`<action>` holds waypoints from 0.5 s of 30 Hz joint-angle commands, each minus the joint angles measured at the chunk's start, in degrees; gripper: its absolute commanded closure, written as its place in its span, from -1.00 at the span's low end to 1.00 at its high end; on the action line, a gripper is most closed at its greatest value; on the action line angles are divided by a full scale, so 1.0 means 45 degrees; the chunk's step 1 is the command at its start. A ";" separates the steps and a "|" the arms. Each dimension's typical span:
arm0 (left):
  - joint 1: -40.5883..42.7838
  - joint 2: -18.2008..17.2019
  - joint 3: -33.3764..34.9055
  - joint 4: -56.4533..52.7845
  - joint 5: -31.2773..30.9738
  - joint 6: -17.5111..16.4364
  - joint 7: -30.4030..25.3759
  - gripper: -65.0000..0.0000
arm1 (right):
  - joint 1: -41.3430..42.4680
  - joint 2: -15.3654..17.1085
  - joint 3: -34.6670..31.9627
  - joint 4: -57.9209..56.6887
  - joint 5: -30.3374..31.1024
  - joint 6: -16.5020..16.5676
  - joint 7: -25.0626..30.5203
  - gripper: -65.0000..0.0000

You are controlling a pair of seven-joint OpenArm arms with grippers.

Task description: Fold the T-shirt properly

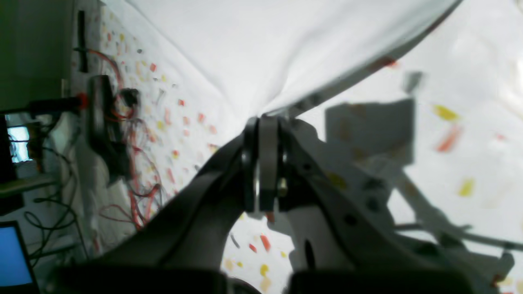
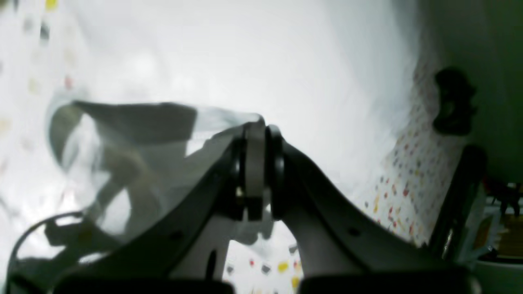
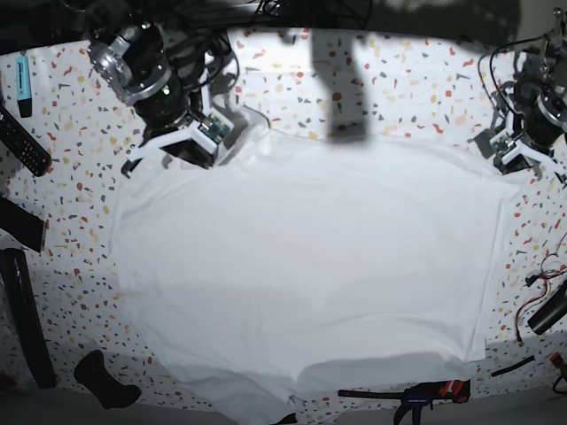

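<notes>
Close to the lens, the left gripper [image 1: 262, 163] pinches the T-shirt's [image 3: 301, 274] hem tight. The right gripper [image 2: 256, 171] clamps the other corner, probably to stretch the cloth flat over the speckled table [image 3: 390, 80] for folding.

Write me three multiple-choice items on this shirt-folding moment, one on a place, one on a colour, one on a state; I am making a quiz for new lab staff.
1. In the base view, where does the right pincer hold the T-shirt?
A. at a far corner on that view's left
B. at the near hem
C. in the middle

2. What colour is the T-shirt?
A. blue
B. white
C. black

3. How does the left pincer stand?
A. wide open above the cloth
B. shut on nothing
C. shut on the cloth

Key: 1 A, the arm at top left meets the cloth's far corner. 2 B, the cloth is plain white on the speckled table. 3 C, the left wrist view shows cloth gathered to a pinch between closed jaws.
</notes>
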 commanded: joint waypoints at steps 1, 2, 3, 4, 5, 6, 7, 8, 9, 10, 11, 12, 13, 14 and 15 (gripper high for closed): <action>-0.0287 -0.0248 -0.0107 0.0126 -0.0131 0.0403 -0.0223 1.00 | 0.0277 -0.0015 0.0044 0.0185 0.0209 -0.0194 0.0223 1.00; -0.0476 -0.0248 -0.0107 0.0092 -0.0389 0.0403 -0.0253 1.00 | 0.0539 -0.0170 0.0044 0.0170 0.0583 -0.0194 0.0223 1.00; -0.0670 -0.0243 -0.0107 0.0039 -0.0782 0.0398 -0.0248 1.00 | 0.0801 -0.0340 0.0044 0.0131 0.0903 -0.0189 0.0233 1.00; -0.0840 -0.0243 -0.0107 -0.0005 -0.1219 0.0398 -0.0233 1.00 | 0.1064 -0.0525 0.0044 0.0058 0.1103 -0.0194 0.0238 1.00; -0.1010 -0.0209 -0.0107 -0.0039 -0.1593 0.0398 -0.0219 1.00 | 0.1331 -0.0729 0.0044 -0.0058 0.1161 -0.0194 0.0233 1.00; -0.1141 -0.0170 -0.0107 -0.0039 -0.1826 0.0403 -0.0155 1.00 | 0.1574 -0.0937 0.0044 -0.0204 0.1151 -0.0194 0.0233 1.00; -0.1273 -0.0107 -0.0107 -0.0039 -0.1991 0.0403 -0.0160 1.00 | 0.1826 -0.1122 0.0044 -0.0350 0.1151 -0.0194 0.0233 1.00; -0.1389 0.0000 -0.0107 -0.0039 -0.2050 0.0398 -0.0136 1.00 | 0.2084 -0.1297 0.0044 -0.0510 0.1151 -0.0194 0.0243 1.00; -0.1506 0.0112 -0.0107 -0.0044 -0.2030 0.0398 -0.0121 1.00 | 0.2346 -0.1472 0.0044 -0.0690 0.1151 -0.0194 0.0243 1.00; -0.1603 0.0248 -0.0107 -0.0044 -0.2030 0.0403 -0.0126 1.00 | 0.2608 -0.1642 0.0044 -0.0894 0.1151 -0.0194 0.0248 1.00; -0.1710 0.0393 -0.0107 -0.0049 -0.2030 0.0398 -0.0126 1.00 | 0.2909 -0.1802 0.0044 -0.1122 0.1156 -0.0194 0.0248 1.00; -0.1802 0.0534 -0.0107 -0.0049 -0.2030 0.0403 -0.0126 1.00 | 0.3191 -0.1962 0.0044 -0.1355 0.1156 -0.0194 0.0243 1.00; -0.1919 0.0680 -0.0107 -0.0049 -0.2030 0.0398 -0.0121 1.00 | 0.3463 -0.2123 0.0044 -0.1608 0.1151 -0.0194 0.0243 1.00; -0.2021 0.0831 -0.0107 -0.0053 -0.2030 0.0403 -0.0053 1.00 | 0.3735 -0.2263 0.0044 -0.1885 0.1151 -0.0194 0.0243 1.00; -0.2152 0.0971 -0.0107 -0.0073 -0.2035 0.0403 0.0039 1.00 | 0.4022 -0.2404 0.0044 -0.2176 0.1156 -0.0194 0.0243 1.00</action>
